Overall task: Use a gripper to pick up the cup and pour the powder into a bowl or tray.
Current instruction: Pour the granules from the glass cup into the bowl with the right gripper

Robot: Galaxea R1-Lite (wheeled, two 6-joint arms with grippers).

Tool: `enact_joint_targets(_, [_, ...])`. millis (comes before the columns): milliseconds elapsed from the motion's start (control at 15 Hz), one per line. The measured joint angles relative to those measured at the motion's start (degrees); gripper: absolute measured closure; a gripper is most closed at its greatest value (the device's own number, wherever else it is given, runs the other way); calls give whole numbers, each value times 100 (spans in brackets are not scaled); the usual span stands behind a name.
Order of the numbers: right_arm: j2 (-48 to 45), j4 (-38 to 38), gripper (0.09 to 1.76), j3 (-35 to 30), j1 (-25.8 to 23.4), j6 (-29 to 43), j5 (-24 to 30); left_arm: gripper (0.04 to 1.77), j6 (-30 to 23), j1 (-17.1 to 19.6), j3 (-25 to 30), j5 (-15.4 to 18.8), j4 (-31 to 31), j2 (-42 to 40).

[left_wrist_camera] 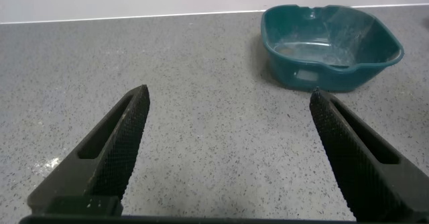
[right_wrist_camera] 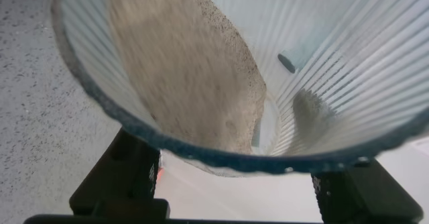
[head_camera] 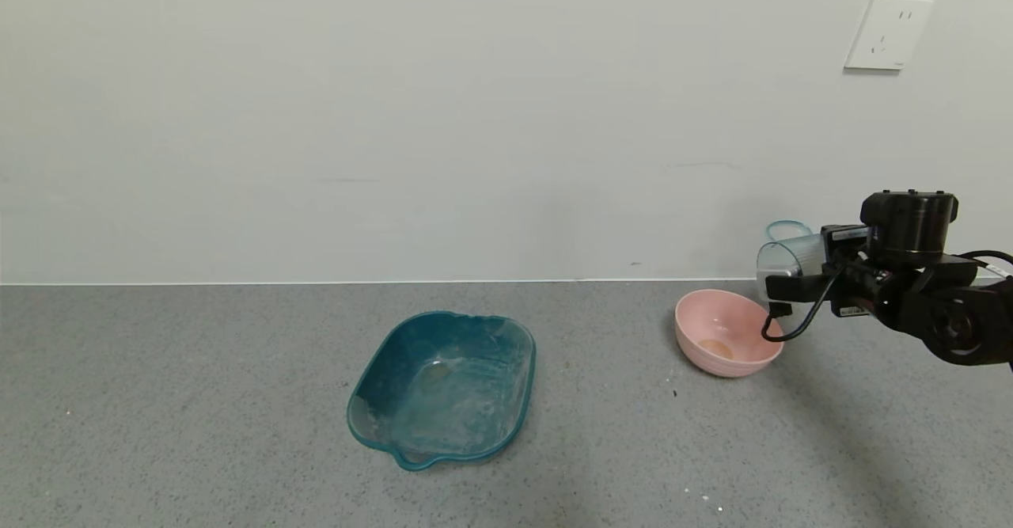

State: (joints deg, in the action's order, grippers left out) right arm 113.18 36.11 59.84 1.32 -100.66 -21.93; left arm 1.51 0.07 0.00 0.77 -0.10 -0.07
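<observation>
Right gripper (head_camera: 779, 286) holds tilted cup (head_camera: 785, 259) above pink bowl (head_camera: 724, 330).

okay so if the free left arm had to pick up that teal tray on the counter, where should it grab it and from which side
Probably by the rim beside the small handle lip, coming from above with the left pincer open. The teal tray is wide, with thin sloped walls, so one finger inside and one outside the wall suits it; its full width looks too broad to span.
</observation>
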Motion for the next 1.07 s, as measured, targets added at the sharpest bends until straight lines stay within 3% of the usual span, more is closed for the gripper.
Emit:
enact_joint_targets(267, [101, 0, 56, -52, 193, -151, -480, 9, -2, 0, 0, 0, 2, 0])
enact_joint_targets(1067, [93, -9, 56, -117, 347, -343, -518, 9, 5, 0, 0, 0, -6, 0])
